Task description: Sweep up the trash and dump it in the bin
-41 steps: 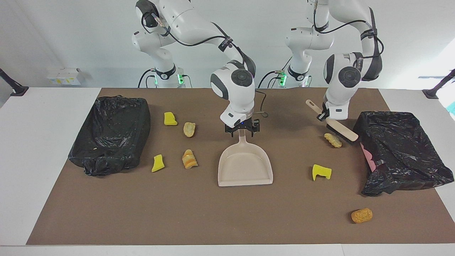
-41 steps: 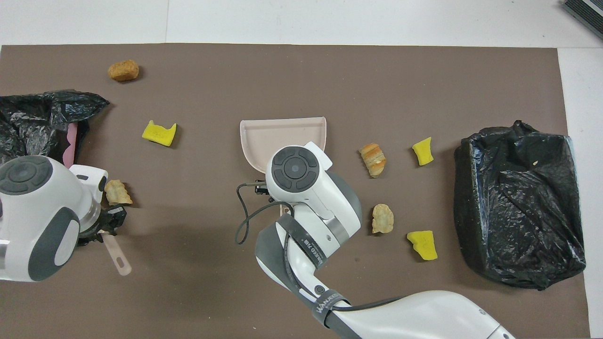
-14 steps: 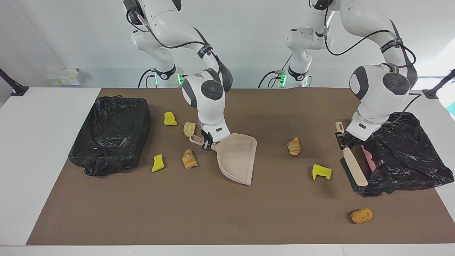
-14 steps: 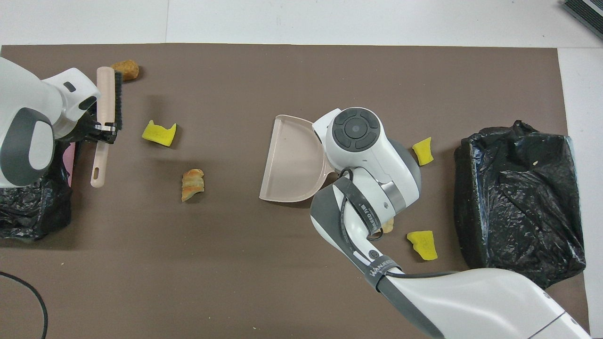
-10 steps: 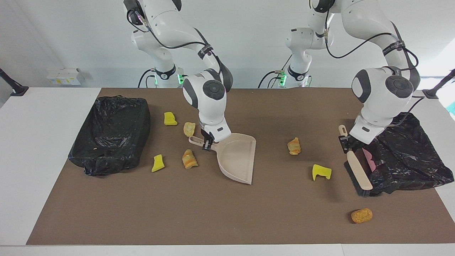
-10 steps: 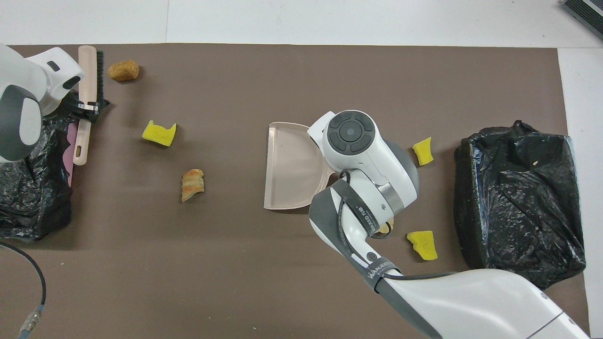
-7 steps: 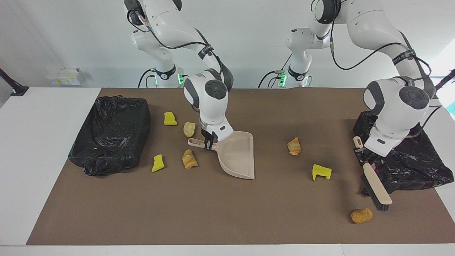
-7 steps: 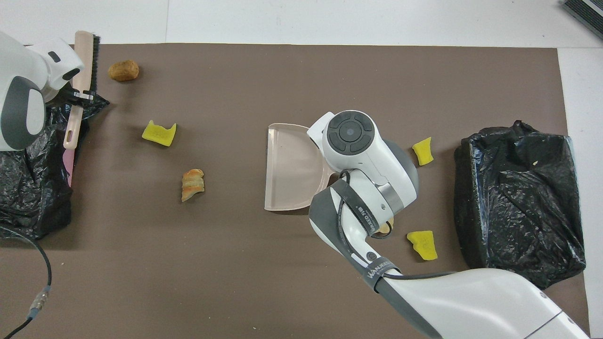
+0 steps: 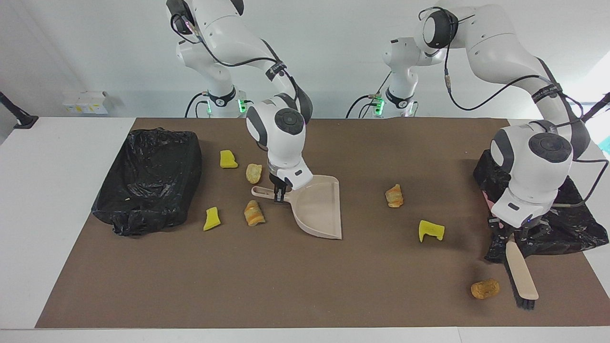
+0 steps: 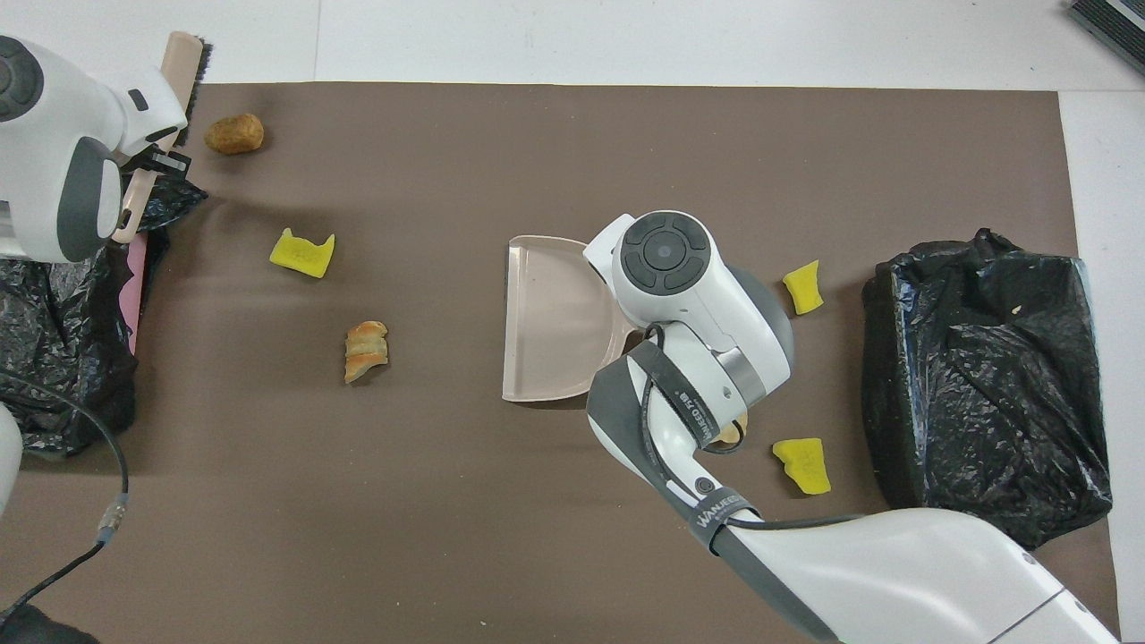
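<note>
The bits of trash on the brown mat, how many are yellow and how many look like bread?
Yellow spongy chunks: 3
Tan bread-like lumps: 4
Total: 7

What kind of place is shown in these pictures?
Most likely a robotics laboratory, not a home. Two white robot arms are mounted at a white table covered by a brown mat. Staged yellow spongy and tan bread-like scraps lie between two black-bagged bins, before a bare white wall.
</note>
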You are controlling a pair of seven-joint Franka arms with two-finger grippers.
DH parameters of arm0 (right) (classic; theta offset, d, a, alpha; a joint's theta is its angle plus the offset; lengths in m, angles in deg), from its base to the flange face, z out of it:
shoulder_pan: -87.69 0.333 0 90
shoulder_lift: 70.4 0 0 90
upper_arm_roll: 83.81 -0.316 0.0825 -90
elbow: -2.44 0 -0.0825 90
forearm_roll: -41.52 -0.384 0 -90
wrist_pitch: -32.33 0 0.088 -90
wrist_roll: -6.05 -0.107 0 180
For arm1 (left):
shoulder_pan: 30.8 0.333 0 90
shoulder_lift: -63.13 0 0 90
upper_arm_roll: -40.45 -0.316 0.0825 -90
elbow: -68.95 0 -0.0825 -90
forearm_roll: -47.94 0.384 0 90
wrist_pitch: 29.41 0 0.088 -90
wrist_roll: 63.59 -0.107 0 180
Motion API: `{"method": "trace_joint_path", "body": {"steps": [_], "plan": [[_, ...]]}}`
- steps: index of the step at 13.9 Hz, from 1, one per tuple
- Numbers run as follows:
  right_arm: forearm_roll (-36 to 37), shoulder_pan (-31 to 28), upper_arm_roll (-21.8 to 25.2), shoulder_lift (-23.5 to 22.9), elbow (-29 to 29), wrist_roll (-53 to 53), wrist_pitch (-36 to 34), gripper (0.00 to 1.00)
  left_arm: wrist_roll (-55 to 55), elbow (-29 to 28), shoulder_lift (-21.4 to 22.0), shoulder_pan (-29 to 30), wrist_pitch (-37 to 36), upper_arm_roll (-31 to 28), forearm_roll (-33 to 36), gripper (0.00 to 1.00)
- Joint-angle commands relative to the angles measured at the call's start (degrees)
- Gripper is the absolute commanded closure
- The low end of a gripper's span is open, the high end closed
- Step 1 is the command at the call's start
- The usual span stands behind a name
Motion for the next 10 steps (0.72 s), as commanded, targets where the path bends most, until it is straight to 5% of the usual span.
{"method": "trace_joint_path", "body": {"steps": [1,7,10], "plan": [[1.0,-0.6,-0.5,0.3,-1.4,2.0,0.8,1.0,-1.1,2.8,-3.6,0.6,2.0,0.4,1.4,1.0],[0.9,-0.6,-0.5,0.4,-1.5,2.0,0.8,1.0,-2.0,1.1,-2.4,-0.7,-5.4,1.2,1.1,1.0],[0.9,-0.7,-0.5,0.4,-1.6,2.0,0.8,1.0,-3.8,-5.1,2.5,-2.9,-7.2,1.4,0.9,1.0]]}}
